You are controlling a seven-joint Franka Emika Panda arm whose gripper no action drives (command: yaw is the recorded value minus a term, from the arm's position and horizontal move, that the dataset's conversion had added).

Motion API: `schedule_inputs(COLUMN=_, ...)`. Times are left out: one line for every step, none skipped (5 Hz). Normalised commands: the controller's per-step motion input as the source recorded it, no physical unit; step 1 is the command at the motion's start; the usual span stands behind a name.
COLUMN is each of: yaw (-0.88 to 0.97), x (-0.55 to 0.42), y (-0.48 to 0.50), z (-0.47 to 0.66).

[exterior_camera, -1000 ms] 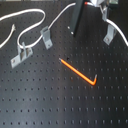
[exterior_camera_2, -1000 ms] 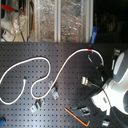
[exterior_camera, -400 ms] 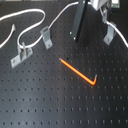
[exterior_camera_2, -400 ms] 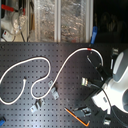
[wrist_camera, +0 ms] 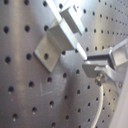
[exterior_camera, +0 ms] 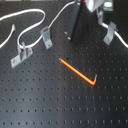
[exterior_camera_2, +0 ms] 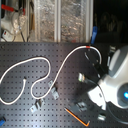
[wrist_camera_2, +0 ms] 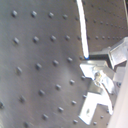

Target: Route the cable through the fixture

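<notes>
Gripper pinches the cable beside a bracket. Open pegboard spreads around an orange rod.

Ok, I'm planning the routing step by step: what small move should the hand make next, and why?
Probably a short carry of the cable toward the nearest bracket, lowering the cord into its slot. Both wrist views show the white cord running right up to the hand, apparently held there, with a metal bracket close beside it. In the first exterior view, the other brackets have the cord running through them.
</notes>
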Motion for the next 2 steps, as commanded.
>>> schedule_inputs(yaw=-0.07, x=-0.044, y=0.386, z=0.02)
schedule_inputs(yaw=-0.15, x=0.099, y=0.135, z=0.00)
